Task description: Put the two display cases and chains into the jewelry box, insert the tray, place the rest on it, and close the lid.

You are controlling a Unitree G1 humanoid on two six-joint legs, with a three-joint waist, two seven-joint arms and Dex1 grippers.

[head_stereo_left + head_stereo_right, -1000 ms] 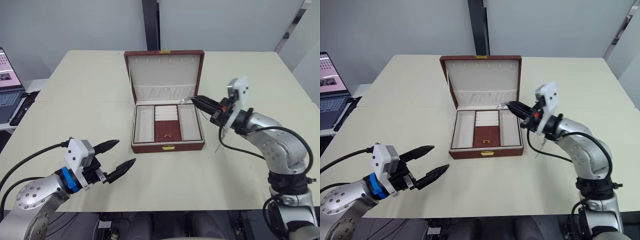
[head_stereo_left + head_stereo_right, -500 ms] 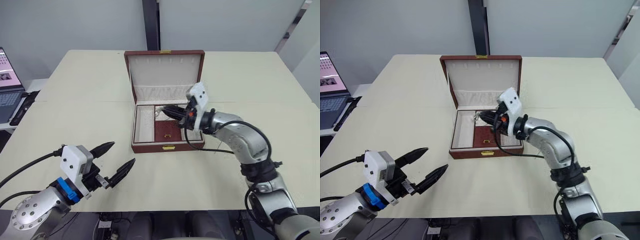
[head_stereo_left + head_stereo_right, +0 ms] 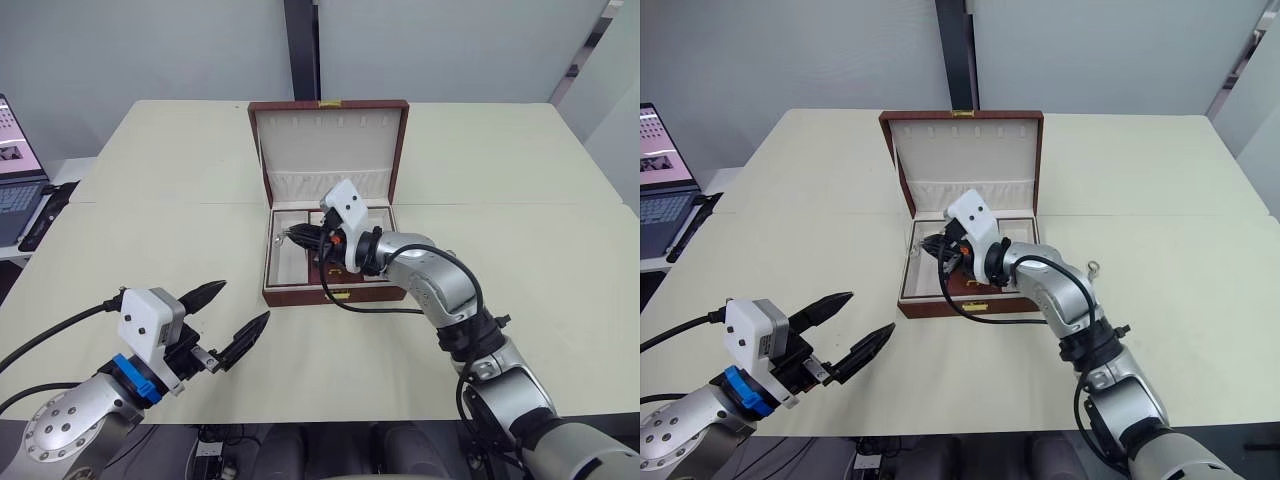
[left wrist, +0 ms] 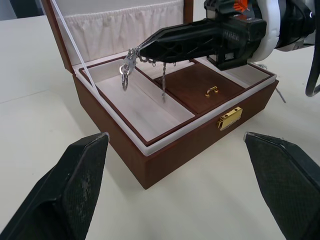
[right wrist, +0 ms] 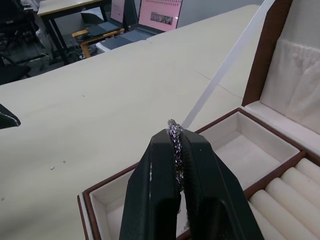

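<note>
We see a thin silver chain (image 4: 131, 64) pinched at the tips of the right gripper (image 4: 145, 50), whose 2 black fingers are pressed together on it. The chain's ring end and a short loose strand hang down from the fingertips, clear of the lining, over the left cream compartment of the tray (image 4: 150, 107).

The tray sits inside the jewelry box (image 3: 335, 292), with its brown middle panel and small gold fitting to the right of that compartment. The box stands on the table (image 3: 160, 230), gold clasp on its near wall, and its lid (image 3: 330, 150) is raised upright at the far side, showing the cream lining with the gathered pocket.

The right arm reaches in from the right, across the near right part of the box.

A small ring-like item (image 3: 1095, 267) lies on the table right of the box; we cannot tell just what it is.

The left gripper (image 3: 232, 315) hovers near and left of the box, well apart from it, fingers spread wide and holding nothing.

A laptop (image 3: 15, 185) sits at the far left edge.
</note>
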